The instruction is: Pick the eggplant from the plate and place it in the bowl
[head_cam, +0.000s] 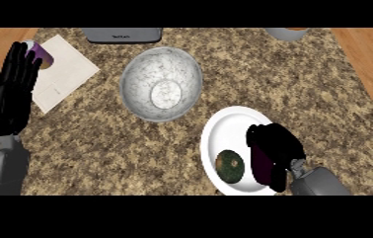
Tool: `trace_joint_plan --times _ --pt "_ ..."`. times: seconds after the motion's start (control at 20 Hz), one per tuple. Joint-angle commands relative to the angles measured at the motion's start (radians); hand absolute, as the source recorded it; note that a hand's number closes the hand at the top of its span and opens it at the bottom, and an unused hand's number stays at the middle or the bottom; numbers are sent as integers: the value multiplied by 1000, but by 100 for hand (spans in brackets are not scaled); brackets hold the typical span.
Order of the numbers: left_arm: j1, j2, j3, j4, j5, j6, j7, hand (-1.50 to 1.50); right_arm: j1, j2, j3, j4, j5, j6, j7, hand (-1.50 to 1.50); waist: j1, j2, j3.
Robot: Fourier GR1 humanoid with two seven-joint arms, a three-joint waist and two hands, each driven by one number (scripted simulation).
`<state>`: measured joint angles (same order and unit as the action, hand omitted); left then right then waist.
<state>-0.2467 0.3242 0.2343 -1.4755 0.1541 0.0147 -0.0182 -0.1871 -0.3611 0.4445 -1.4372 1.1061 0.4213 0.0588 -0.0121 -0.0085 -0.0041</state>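
The desk [291, 79] carries the bowl [161, 84], waiting just up-left of the plate [226, 133]. On the plate's right side, the right hand [273, 148] curls over the dark eggplant [262, 165]. Best move: lift straight clear of the rim, then swing to the bowl. The fingers hide most of the eggplant. Far left of the plate, the left hand [18, 89] rests with fingers straight.

Even, bright overhead light; soft shadow w/in bowl [160, 84]; no glare.
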Motion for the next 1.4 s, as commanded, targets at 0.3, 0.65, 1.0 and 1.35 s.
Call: trace_joint_plan --times 0.3,0.65,1.0,1.35 --pt "39 -13 16 -12 -9 21 -26 0 294 -48 -427 -177 -116 -179 281 150 -36 0 3" --pt "-10 -21 -13 -22 -23 31 17 0 435 -74 -539 -527 -120 -179 365 150 -13 4 3" --pt "3 3 15 7 5 -17 -8 0 441 -61 -595 -907 -294 -44 376 150 -4 5 3" --pt "21 -5 1 -47 -9 0 19 0 262 35 -519 -1115 -398 52 543 150 12 1 1"
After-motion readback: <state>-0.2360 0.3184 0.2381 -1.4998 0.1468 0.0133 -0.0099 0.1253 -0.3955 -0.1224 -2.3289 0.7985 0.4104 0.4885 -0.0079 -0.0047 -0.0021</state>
